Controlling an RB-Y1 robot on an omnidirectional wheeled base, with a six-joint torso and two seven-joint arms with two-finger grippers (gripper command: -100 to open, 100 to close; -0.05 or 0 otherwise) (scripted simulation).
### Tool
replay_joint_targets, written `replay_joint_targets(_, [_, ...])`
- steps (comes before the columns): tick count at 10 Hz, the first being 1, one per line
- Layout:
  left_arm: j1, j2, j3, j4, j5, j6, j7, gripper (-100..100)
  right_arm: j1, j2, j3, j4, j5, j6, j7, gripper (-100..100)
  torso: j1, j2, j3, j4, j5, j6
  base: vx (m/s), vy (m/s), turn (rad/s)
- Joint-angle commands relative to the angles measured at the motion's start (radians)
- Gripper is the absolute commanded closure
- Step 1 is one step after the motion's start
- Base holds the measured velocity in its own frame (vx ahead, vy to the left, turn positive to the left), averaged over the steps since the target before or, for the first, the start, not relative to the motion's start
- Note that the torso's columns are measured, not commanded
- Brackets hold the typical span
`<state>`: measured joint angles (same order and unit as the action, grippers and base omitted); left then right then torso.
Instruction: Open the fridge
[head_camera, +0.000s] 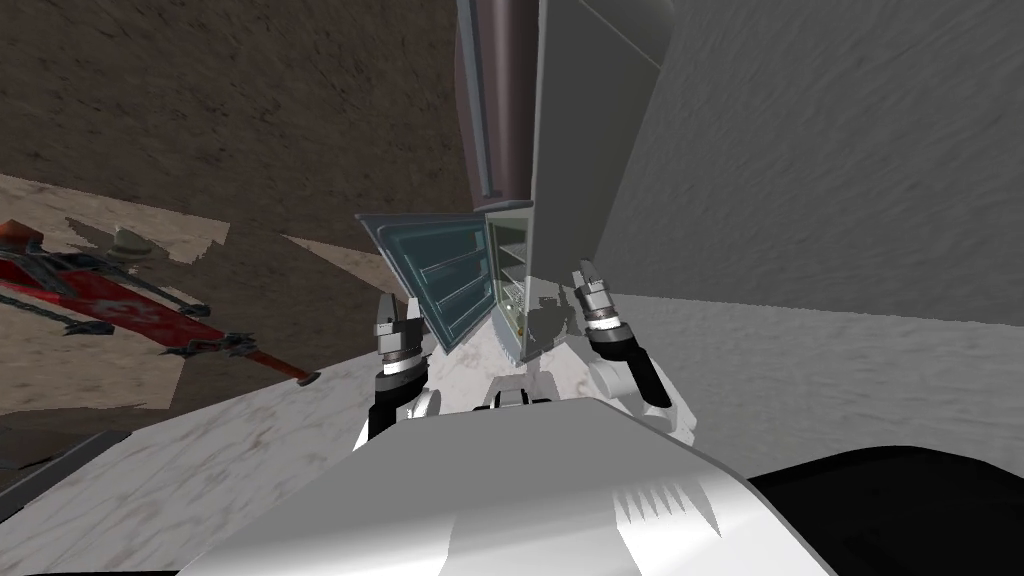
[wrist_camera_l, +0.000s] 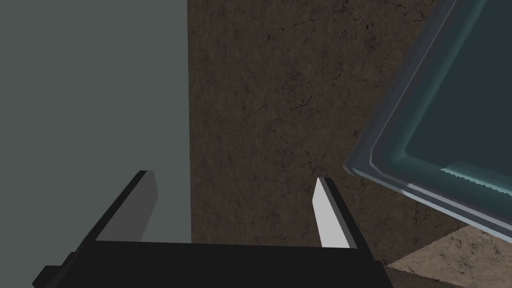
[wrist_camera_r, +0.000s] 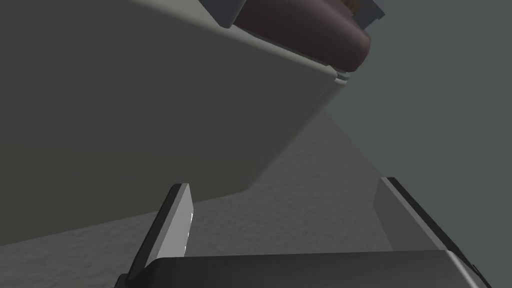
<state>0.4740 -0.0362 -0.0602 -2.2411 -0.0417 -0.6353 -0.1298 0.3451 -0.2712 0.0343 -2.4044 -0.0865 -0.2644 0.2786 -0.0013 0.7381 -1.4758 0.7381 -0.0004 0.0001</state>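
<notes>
Both spread and empty; my left gripper (wrist_camera_l: 233, 179) hangs near a corner of the open fridge door (wrist_camera_l: 450, 100); my right gripper (wrist_camera_r: 285, 185) faces the grey side of the fridge (wrist_camera_r: 125, 125).

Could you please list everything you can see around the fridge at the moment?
fridge: one, light grey body, straight ahead beside the grey wall
upper door: one, dark maroon-brown, shut
lower door: one, teal inner face, swung open toward the left arm
shelves: several, pale, inside the open lower compartment
red object: one, red with dark trim, on the floor far left; I cannot tell what it is
floor: pale marble pattern
grey wall: right of the fridge
brown wall: left of the fridge
black area: lower right corner
left gripper: jaws apart, empty, beside the open door
right gripper: jaws apart, empty, by the fridge's side
</notes>
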Motion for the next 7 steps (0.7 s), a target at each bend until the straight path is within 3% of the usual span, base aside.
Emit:
replay_joint_targets(1, [0.000, 0.000, 0.000, 0.000, 0.000, 0.000, 0.000, 0, -0.031, -0.060, 0.000, -0.014, -0.002, 0.050, 0.058, -100, 0.003, -0.001, -0.001, 0.000, 0.001, 0.000, 0.057, 0.114, -0.043])
replay_joint_targets(3, [0.000, 0.000, 0.000, 0.000, 0.000, 0.000, 0.000, 0, -0.073, -0.129, 0.000, -0.023, -0.007, 0.111, 0.123, -100, 0.001, 0.000, 0.000, 0.000, 0.000, 0.000, 0.069, 0.145, -0.107])
replay_joint_targets(6, [0.000, 0.000, 0.000, 0.000, 0.000, 0.000, 0.000, 0, -0.095, -0.196, 0.000, -0.026, -0.009, 0.143, 0.178, -100, 0.000, 0.000, 0.000, 0.000, 0.000, 0.000, 0.060, 0.113, -0.051])
replay_joint_targets(7, [0.000, 0.000, 0.000, 0.000, 0.000, 0.000, 0.000, 0, -0.117, -0.235, -0.001, -0.029, -0.012, 0.176, 0.220, -100, -0.001, 0.001, 0.001, 0.000, 0.000, 0.000, 0.038, 0.120, -0.090])
